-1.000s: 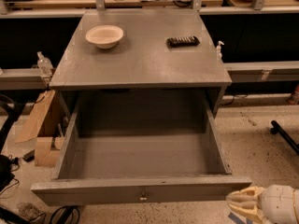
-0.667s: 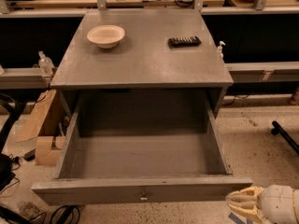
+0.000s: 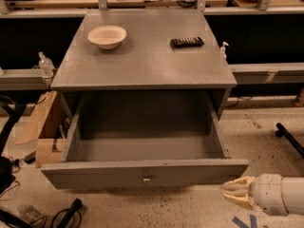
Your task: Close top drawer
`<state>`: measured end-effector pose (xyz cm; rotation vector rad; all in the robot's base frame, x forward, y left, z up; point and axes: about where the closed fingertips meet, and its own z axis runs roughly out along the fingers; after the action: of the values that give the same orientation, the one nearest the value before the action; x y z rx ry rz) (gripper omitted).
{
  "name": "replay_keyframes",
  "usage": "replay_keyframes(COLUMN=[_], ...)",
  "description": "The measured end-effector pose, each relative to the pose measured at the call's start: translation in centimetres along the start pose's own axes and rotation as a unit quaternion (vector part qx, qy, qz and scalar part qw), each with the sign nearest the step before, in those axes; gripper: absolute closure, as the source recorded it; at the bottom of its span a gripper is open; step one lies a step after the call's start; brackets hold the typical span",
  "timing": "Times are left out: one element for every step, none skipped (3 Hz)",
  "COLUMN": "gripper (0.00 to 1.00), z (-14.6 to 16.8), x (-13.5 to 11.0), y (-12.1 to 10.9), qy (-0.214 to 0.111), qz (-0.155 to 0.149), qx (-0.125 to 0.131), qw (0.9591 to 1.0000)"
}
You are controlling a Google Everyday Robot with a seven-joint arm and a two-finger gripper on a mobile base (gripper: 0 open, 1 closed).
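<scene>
The top drawer [image 3: 145, 151] of the grey cabinet is pulled far out and is empty inside. Its long flat front panel [image 3: 142, 174] faces me, with a small round metal knob [image 3: 146, 178] at its centre. My gripper [image 3: 236, 193] is at the lower right, just below and to the right of the panel's right end, pointing left. Its pale fingers [image 3: 232, 187] are pressed together with nothing between them. It pushes against the drawer's front.
On the cabinet top [image 3: 142, 56] sit a white bowl [image 3: 107, 35] and a black remote [image 3: 187, 42]. Cardboard boxes [image 3: 40, 127] and cables lie on the floor at left. A black chair leg [image 3: 289, 139] crosses the floor at right. Benches run behind the cabinet.
</scene>
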<state>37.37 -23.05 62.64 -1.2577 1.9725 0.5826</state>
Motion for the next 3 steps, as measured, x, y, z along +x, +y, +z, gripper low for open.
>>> replay_keyframes(gripper=[1.00,1.00,1.00], z=[3.5,3.5,5.7], x=[-1.5,-1.5,-3.0], y=[-4.2,-4.2,-7.9], qy=[-0.009,-0.009,-0.015], qz=[-0.002,-0.002,-0.007], qx=[0.000,0.000,0.007], qw=[1.0000,1.0000,0.9998])
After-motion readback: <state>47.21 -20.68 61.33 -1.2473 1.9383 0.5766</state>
